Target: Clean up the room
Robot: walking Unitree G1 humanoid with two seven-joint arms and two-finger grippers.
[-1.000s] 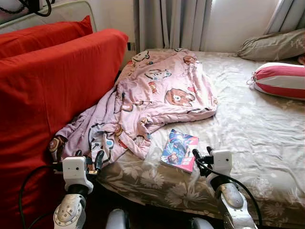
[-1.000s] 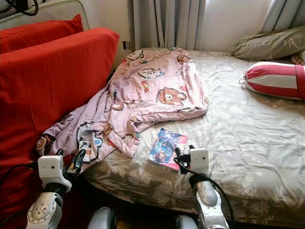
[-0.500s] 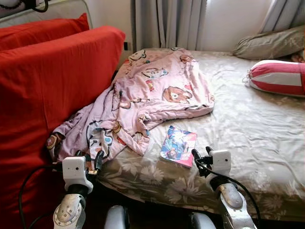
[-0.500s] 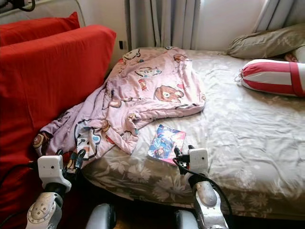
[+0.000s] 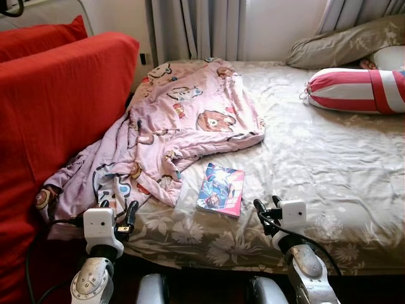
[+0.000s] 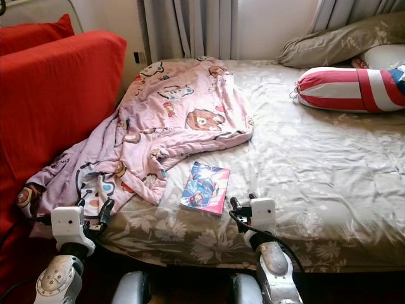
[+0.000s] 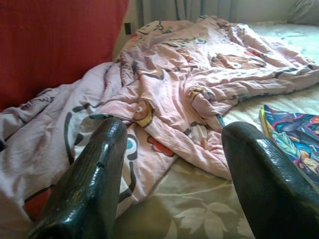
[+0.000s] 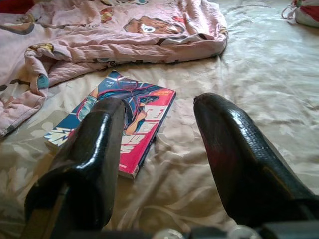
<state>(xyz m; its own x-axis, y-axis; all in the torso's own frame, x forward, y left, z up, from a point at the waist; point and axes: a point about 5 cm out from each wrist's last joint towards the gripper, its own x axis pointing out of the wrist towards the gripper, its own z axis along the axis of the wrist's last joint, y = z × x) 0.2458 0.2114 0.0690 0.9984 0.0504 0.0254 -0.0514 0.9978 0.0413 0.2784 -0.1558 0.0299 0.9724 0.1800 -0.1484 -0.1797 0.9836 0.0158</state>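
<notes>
A colourful comic book [image 5: 221,189] lies flat on the floral bedsheet [image 5: 329,158] near the bed's front edge. A crumpled pink cartoon-print blanket [image 5: 177,120] spreads from the bed's far left down to the front corner. My right gripper [image 5: 266,206] hovers open at the bed's front edge, just right of the book [image 8: 119,124]. My left gripper [image 5: 120,212] is open too, low by the blanket's hanging corner [image 7: 164,94]. Neither holds anything.
A big red cushion [image 5: 57,101] stands against the bed's left side. A red-and-white striped bolster [image 5: 354,88] and a grey-green pillow [image 5: 345,44] lie at the far right. Grey curtains [image 5: 196,28] hang behind the bed.
The whole scene has shifted left and slightly up, so the camera has turned right. The book and blanket keep their places relative to each other, but have shifted left relative to both grippers.
</notes>
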